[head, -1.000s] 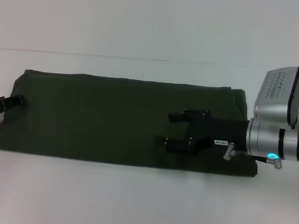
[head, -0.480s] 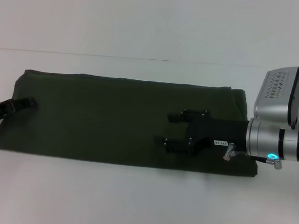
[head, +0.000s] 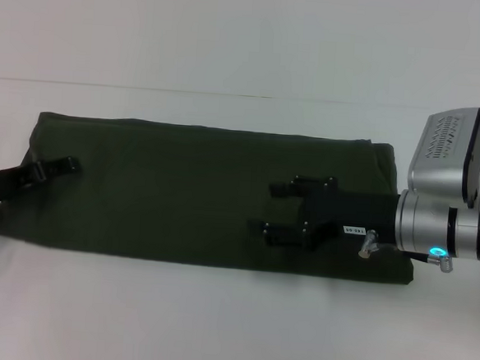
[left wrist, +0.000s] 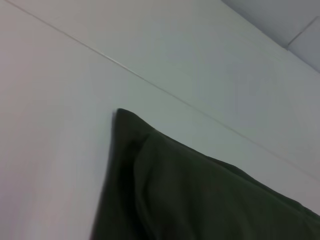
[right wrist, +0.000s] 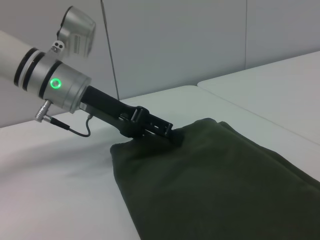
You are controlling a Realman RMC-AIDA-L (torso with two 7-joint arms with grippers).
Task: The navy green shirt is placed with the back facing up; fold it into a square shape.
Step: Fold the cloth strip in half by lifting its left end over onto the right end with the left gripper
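The navy green shirt (head: 198,193), folded into a long band, lay with its long axis 9-to-3 o'clock. Right gripper (head: 283,209) hovered spread at its 3 o'clock end; left gripper (head: 59,167) touched the 9 o'clock end, fingers open.

White table (head: 213,326), thin seam line across its far part, pale wall (right wrist: 175,45) behind

Silver wrist housing (head: 449,166) with a glowing cyan ring, black end effector (head: 291,208) bearing a white label.
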